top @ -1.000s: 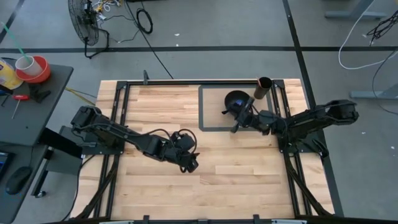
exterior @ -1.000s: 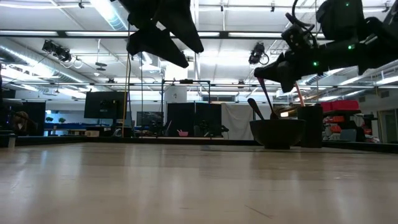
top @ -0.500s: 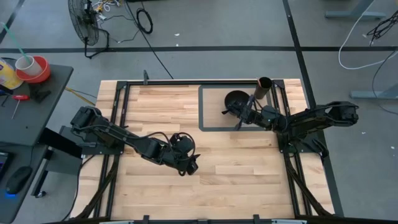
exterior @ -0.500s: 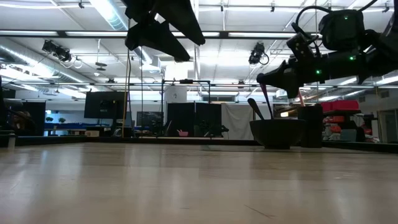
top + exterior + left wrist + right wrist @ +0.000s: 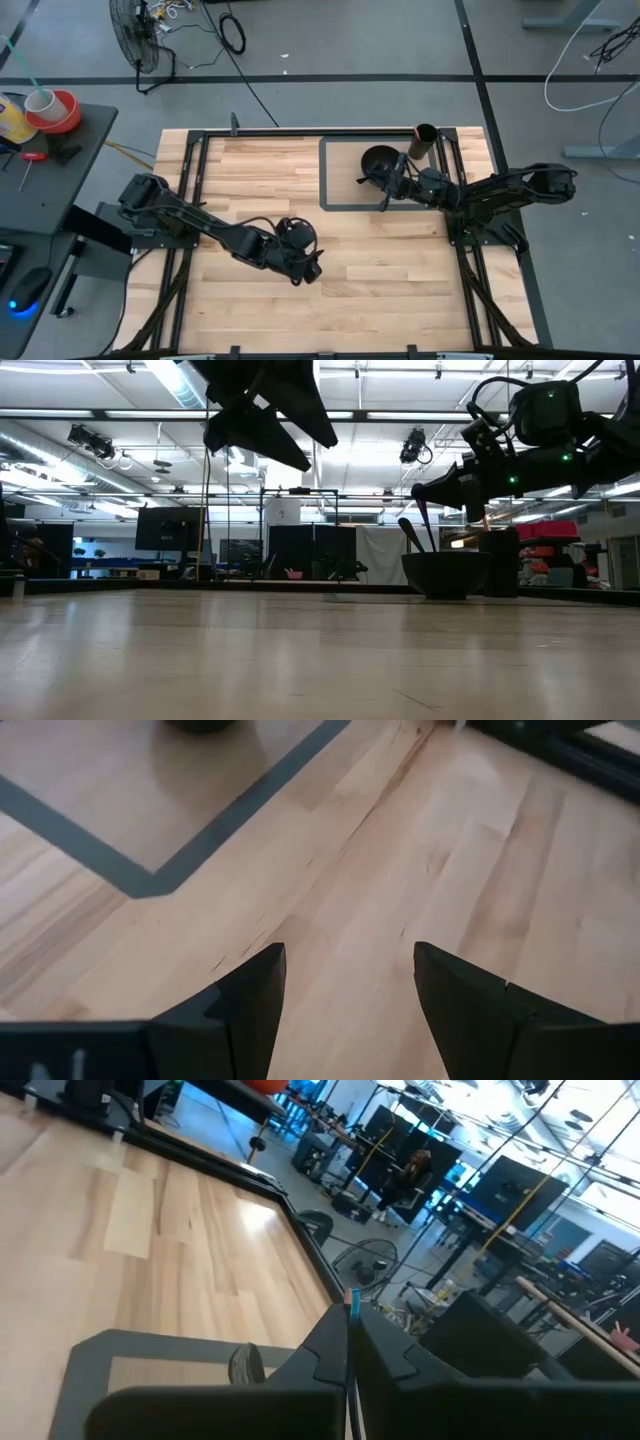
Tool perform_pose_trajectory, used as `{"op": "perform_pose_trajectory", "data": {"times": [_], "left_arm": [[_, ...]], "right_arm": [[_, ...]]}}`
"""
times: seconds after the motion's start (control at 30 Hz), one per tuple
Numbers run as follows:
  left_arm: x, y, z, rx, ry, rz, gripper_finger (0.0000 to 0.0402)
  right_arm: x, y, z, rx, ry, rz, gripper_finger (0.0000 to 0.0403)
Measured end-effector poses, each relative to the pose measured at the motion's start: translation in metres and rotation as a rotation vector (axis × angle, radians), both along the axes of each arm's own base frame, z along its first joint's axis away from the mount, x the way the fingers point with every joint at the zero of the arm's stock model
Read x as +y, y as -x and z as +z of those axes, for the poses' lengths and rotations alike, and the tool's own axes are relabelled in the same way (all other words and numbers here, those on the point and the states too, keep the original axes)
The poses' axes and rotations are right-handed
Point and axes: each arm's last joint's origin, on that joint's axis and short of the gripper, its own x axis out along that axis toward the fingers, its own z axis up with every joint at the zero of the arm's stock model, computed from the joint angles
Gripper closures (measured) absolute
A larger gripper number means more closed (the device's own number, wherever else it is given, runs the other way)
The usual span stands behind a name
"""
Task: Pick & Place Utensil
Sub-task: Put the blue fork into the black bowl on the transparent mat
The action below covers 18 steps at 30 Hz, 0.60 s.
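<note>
Pale wood table point(image 5: 350, 290) – the taped rectangle point(image 5: 326, 175) at its far right marks the work zone. Inside it sits the dark bowl point(image 5: 377, 161), the tall cup point(image 5: 424, 142) just beside it. The right gripper point(image 5: 392, 184) hovers by the bowl's near rim, pinched tight on a thin utensil point(image 5: 430, 528) hanging steeply – tip toward the bowl. The left gripper point(image 5: 345, 985) waits mid-table, fingers parted, empty

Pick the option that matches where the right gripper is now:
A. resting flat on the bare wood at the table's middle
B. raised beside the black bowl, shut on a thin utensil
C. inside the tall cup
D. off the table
B: the right gripper hangs beside the black bowl, its fingers pinched on a thin utensil.
</note>
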Motion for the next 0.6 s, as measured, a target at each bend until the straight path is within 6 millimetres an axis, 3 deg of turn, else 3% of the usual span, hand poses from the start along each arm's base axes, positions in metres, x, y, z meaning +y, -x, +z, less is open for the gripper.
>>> {"op": "perform_pose_trajectory", "data": {"times": [0.6], "left_arm": [[-0.001,-0.002,-0.003,-0.001,-0.002,-0.005,0.0177]], "right_arm": [[-0.002,-0.001,-0.011,0.008,0.028,-0.044,0.0396]]}}
